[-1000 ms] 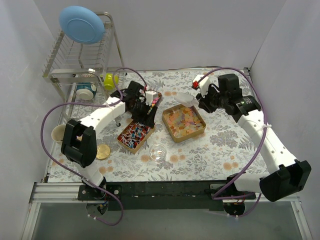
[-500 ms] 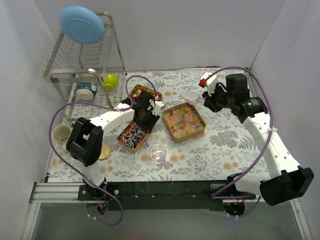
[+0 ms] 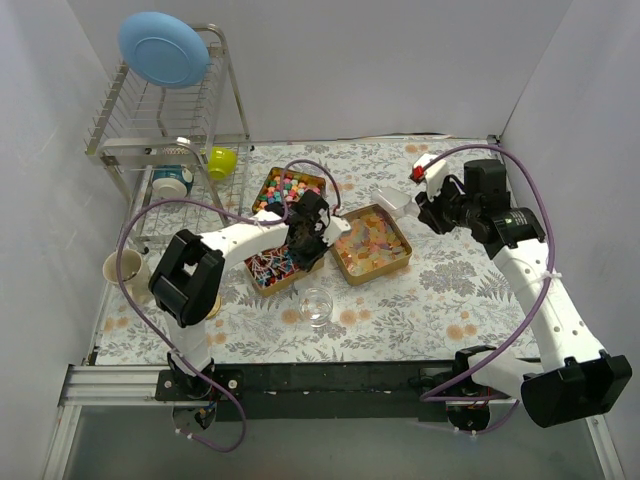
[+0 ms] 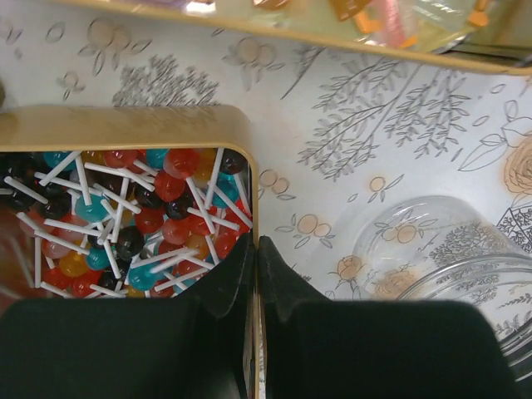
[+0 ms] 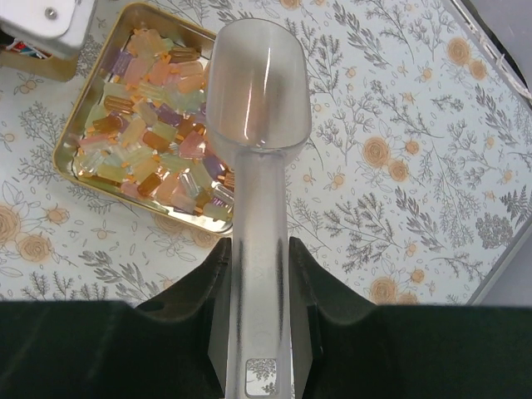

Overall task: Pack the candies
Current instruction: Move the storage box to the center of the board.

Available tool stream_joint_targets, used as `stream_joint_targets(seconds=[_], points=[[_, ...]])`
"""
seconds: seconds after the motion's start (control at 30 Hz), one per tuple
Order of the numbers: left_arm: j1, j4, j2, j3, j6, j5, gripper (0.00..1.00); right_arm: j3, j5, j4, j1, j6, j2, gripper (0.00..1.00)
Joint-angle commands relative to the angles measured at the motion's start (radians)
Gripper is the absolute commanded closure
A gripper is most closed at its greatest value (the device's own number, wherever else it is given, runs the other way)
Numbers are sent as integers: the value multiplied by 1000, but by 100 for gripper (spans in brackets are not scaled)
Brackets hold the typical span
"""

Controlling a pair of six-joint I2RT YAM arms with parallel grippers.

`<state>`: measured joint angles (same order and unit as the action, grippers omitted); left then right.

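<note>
Since a second ago the left pincer has swung right; we find it closed on the lollipop tin wall. The right pincer, drawn back, clamps a clear scoop by the gummy tin edge. The candies lie in tins.

the candies lie in three gold tins behind the glass jar: orange-yellow gummies behind-right, lollipops behind-left, bright lumps farthest back.
</note>
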<state>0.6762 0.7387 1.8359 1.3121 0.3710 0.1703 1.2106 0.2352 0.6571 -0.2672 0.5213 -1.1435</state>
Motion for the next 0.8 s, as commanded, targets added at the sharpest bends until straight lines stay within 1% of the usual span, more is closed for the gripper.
stream_joint_targets(seconds=[0.0, 0.17, 0.27, 0.3, 0.43, 0.6, 0.7, 0.73, 0.77], points=[[62, -6, 20, 45, -179, 47, 100, -28, 41, -22, 57, 5, 41, 99], [88, 54, 51, 90, -248, 92, 100, -28, 47, -28, 85, 20, 28, 99], [121, 39, 45, 78, -345, 104, 100, -25, 55, -36, 103, 39, 22, 99], [138, 15, 39, 72, -403, 112, 100, -25, 62, -36, 111, 43, 18, 99], [169, -33, 36, 59, -481, 141, 100, -23, 82, -25, 129, 68, 4, 99], [201, -90, 71, 99, -460, 155, 100, -17, 102, -11, 163, 89, -12, 99], [204, -143, 72, 111, -403, 152, 99, -13, 121, 2, 177, 114, -12, 99], [204, -157, 68, 113, -394, 152, 95, -13, 124, 4, 180, 130, -12, 99], [204, -171, 62, 119, -347, 147, 87, -11, 125, 12, 184, 138, -15, 99]])
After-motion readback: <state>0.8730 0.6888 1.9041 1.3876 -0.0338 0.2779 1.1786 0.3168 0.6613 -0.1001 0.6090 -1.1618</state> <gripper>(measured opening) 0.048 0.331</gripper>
